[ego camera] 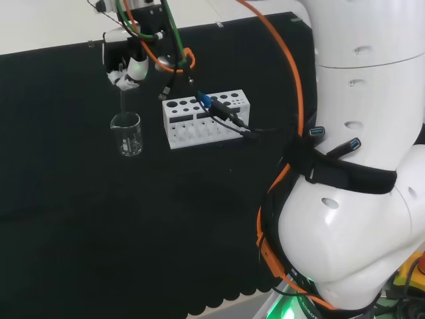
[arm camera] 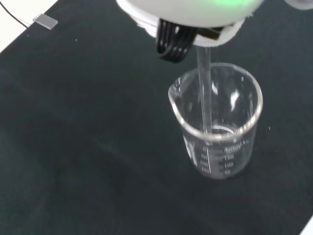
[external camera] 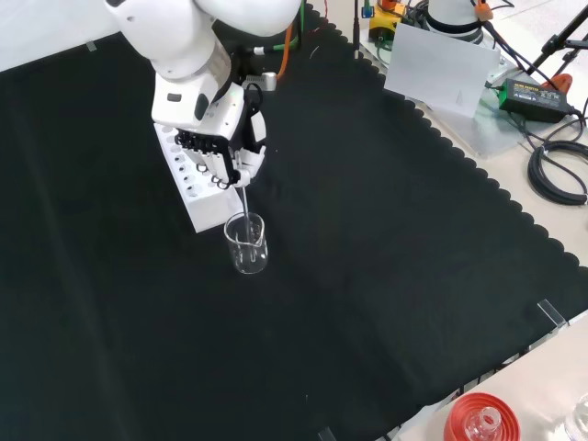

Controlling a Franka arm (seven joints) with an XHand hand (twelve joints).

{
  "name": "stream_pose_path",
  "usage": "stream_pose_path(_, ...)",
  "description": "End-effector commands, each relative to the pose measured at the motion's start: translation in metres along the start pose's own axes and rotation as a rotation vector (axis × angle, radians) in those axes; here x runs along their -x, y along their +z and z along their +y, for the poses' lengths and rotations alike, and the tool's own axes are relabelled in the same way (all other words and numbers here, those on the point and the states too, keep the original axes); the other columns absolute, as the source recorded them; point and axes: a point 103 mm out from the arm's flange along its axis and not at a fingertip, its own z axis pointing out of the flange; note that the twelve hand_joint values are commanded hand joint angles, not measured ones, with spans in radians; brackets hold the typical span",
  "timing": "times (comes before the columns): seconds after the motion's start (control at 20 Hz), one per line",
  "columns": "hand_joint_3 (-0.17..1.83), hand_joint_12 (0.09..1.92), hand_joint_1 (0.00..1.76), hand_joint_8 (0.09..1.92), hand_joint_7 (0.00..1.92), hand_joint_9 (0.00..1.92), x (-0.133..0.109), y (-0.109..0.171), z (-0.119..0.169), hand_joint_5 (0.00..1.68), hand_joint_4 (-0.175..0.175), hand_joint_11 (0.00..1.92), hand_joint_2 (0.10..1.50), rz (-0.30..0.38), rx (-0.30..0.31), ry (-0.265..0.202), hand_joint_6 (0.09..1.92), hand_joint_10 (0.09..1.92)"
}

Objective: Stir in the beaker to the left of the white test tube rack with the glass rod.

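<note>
I have the hand (external camera: pixel 225 152) curled round the top of the glass rod (arm camera: pixel 204 93), which hangs nearly upright with its lower end down inside the beaker (ego camera: pixel 127 133). In the head view the beaker stands on the counter (ego camera: pixel 80 219) just left of the white test tube rack (ego camera: pixel 206 118), apart from it. From the wrist view the rod tip sits near the beaker's bottom. I judge the pick-up and insertion done; the stirring itself, then withdrawing the rod, is what remains.

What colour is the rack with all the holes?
White; the test tube rack shows best in the head view.
</note>
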Motion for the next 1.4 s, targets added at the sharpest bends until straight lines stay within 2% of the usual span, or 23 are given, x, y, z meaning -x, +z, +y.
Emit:
stream_pose_path(0.05,0.77,0.72,1.32,0.9,1.29,1.63,0.001,-0.007,0.025,1.12,-0.175,1.52,0.64,-0.005,-0.001,-0.02,0.78,0.58)
stream_pose_path(0.5,0.77,0.72,1.32,0.9,1.29,1.63,0.03,-0.013,0.003,1.12,-0.175,1.52,0.64,0.005,0.013,0.03,0.78,0.58)
stream_pose_path(0.75,0.77,0.72,1.32,0.9,1.29,1.63,0.035,-0.008,-0.014,1.12,-0.175,1.52,0.64,0.006,0.005,0.051,0.78,0.58)
stream_pose_path(1.05,0.77,0.72,1.32,0.9,1.29,1.63,0.029,-0.006,-0.018,1.12,-0.175,1.52,0.64,0.007,0.009,0.039,0.78,0.58)
stream_pose_path(1.15,0.77,0.72,1.32,0.9,1.29,1.63,0.019,-0.001,-0.021,1.12,-0.175,1.52,0.64,-0.012,0.019,0.039,0.77,0.58)
stream_pose_path(1.4,0.77,0.72,1.32,0.9,1.29,1.63,-0.002,0.0,-0.011,1.12,-0.175,1.52,0.64,-0.001,0.004,0.019,0.77,0.58)
